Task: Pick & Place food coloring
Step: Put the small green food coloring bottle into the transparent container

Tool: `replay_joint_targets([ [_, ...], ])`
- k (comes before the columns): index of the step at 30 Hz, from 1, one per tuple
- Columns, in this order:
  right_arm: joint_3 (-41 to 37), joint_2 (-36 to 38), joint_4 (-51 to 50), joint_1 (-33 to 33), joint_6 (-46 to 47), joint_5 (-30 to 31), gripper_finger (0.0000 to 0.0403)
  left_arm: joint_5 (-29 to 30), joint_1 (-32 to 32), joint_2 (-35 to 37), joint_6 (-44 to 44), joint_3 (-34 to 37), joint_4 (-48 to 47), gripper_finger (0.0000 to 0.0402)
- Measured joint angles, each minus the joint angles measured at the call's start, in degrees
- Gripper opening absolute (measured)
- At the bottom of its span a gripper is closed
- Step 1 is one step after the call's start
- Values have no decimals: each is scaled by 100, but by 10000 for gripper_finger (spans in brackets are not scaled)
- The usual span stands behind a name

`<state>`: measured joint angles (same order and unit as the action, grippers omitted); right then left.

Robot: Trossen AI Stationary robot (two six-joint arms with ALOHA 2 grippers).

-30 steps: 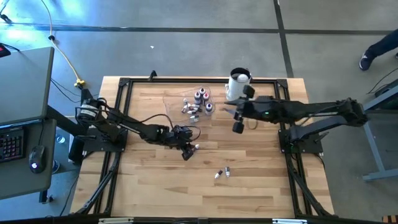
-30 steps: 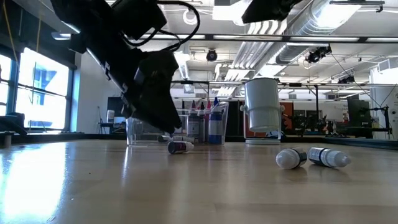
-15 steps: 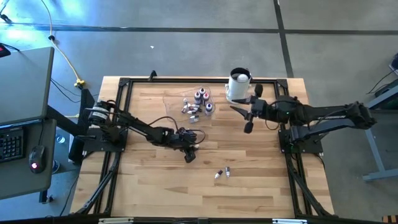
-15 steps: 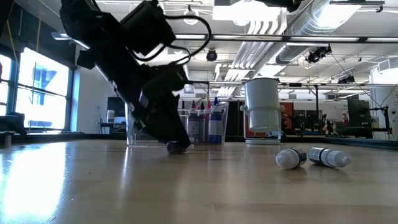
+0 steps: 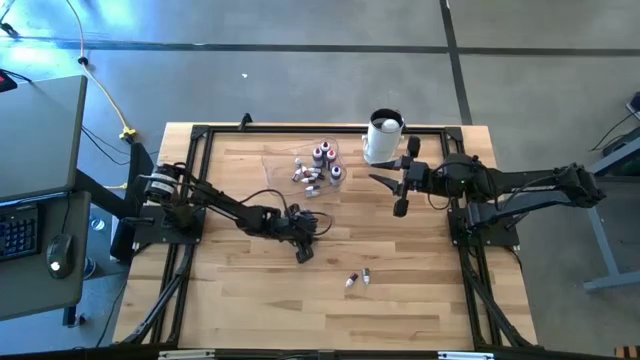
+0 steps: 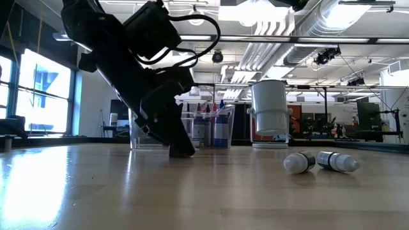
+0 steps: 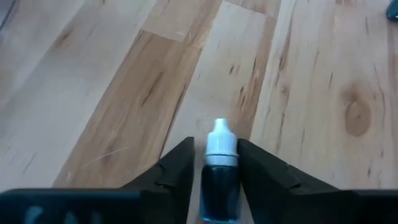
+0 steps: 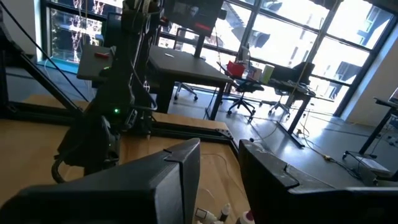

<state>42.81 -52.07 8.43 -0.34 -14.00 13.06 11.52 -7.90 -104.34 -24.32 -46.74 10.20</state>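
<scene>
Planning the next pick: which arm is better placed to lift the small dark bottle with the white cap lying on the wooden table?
Left. The left gripper is down at the table with the small dark white-capped bottle between its fingers; the right gripper hangs apart.

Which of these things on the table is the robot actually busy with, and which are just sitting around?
Part of the job:
- small dark bottle with a white cap, lying between the left gripper fingers

Just lying about:
- two loose bottles lying on the table
- cluster of little bottles in a clear container

- big white canister
- right gripper, hanging above the table beside the canister
</scene>
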Motion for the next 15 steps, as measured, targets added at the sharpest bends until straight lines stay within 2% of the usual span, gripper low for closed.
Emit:
replay_joint_targets([
  [7,0,-1,0,0,2,0,103,34,0,68,-56,15,24,64],
  [12,0,-2,-2,0,89,0,103,-65,8,280,-149,-185,-413,76],
  [15,0,-2,-2,0,165,0,103,100,96,514,-147,-541,-987,85],
])
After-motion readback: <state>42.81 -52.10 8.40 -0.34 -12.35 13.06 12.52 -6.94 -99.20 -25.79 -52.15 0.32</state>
